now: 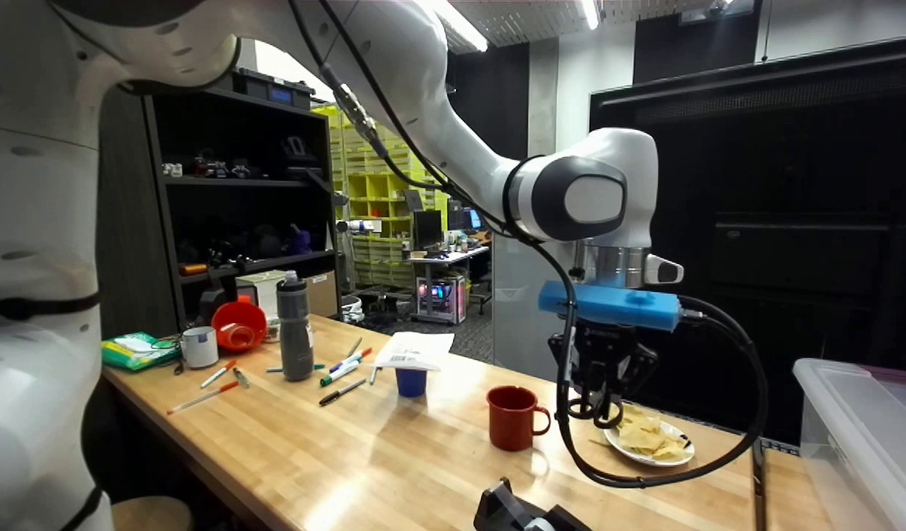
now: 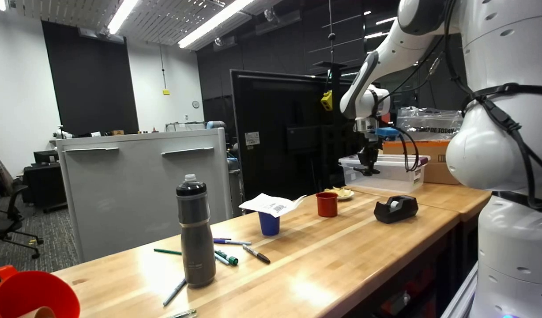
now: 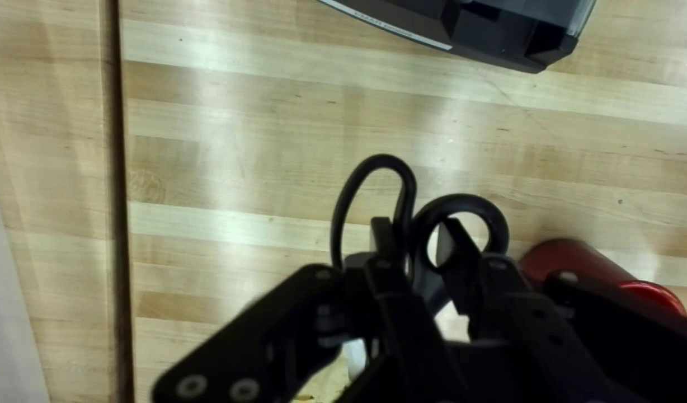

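My gripper (image 1: 597, 394) is shut on black-handled scissors (image 1: 608, 422), held in the air above the table. In the wrist view the gripper (image 3: 419, 246) has its fingers on both sides of the scissors' handle (image 3: 497, 224); two finger loops stick out past the fingertips, and the blades are mostly hidden. The scissors also show small under the gripper in an exterior view (image 2: 367, 171). A white plate (image 1: 663, 463) with yellow chips (image 1: 645, 435) lies below and behind the gripper. A red mug (image 1: 510, 419) stands beside the plate, apart from the gripper; it also shows in the wrist view (image 3: 573, 263).
A black tape dispenser (image 2: 395, 209) stands near the table's front edge. A clear plastic bin (image 2: 381, 172) stands beyond the plate. A blue cup (image 2: 269, 224) has a white packet (image 2: 271, 204) on top. A grey bottle (image 2: 197, 238), several pens and an orange-red container (image 1: 239, 326) stand farther along.
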`<action>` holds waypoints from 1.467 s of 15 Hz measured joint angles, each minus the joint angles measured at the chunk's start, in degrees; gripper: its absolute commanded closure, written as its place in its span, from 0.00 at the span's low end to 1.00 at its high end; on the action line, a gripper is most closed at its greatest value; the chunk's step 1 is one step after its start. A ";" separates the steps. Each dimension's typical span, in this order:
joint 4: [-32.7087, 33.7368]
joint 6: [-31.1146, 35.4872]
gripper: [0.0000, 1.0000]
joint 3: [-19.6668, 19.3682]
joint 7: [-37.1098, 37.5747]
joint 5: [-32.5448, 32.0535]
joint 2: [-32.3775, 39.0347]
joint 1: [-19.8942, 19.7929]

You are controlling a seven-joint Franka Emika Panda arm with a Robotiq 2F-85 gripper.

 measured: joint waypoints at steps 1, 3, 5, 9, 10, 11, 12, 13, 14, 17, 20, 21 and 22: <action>-0.96 -0.29 0.94 0.00 -0.74 -0.11 -1.08 0.39; -2.88 -1.03 0.94 -0.01 -2.83 -0.75 -3.08 1.32; -4.74 -2.28 0.94 -0.03 -5.26 -2.12 -4.92 2.36; -7.32 -6.05 0.94 -0.04 -12.45 -6.00 -7.41 4.30; -7.89 -6.61 0.94 -0.05 -14.43 -7.31 -7.86 4.72; -8.45 -6.79 0.94 -0.05 -16.34 -8.67 -8.23 5.10; -9.02 -6.79 0.94 -0.05 -18.22 -10.07 -8.58 5.50; -9.52 -6.75 0.94 -0.04 -19.97 -11.51 -8.83 5.90; -9.97 -6.71 0.94 -0.03 -21.41 -12.88 -9.06 6.32; -10.64 -6.68 0.94 0.15 -23.06 -15.40 -9.46 7.70; -11.01 -2.46 0.94 0.60 -18.51 -15.87 -9.66 9.11; -11.24 -0.89 0.94 0.83 -16.86 -16.19 -9.79 9.53; -11.50 0.51 0.94 1.06 -15.11 -16.86 -9.93 9.95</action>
